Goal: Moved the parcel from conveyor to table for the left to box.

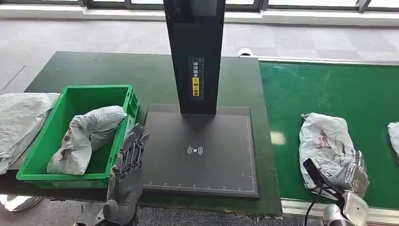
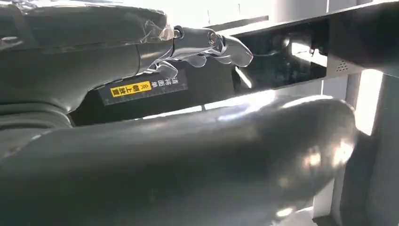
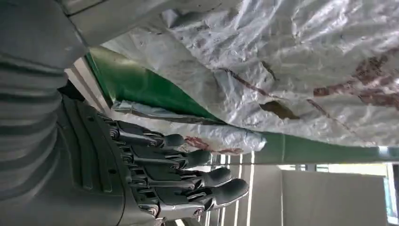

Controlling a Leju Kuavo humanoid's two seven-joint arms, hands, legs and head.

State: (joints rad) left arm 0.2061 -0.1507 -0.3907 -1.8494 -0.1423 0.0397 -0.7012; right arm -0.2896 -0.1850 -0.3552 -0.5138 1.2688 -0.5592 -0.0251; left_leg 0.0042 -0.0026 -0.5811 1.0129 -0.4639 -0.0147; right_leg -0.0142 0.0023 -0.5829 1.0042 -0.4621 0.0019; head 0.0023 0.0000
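I see the parcel [image 1: 327,146], a crumpled grey poly bag with reddish-brown smears, lying on the green conveyor [image 1: 357,94], my right hand [image 1: 352,175] against its near edge, fingers straight and apart, gripping nothing, my left hand [image 1: 129,162] raised, fingers extended, holding nothing, beside the green bin [image 1: 120,94].

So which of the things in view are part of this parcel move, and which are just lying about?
In the job:
- parcel on the green conveyor, beside the right hand
- black scanner table
- left hand, raised, holding nothing
- green box

Just lying about:
- parcel already in the box
- grey bag left of the box
- parcel at the conveyor's right edge
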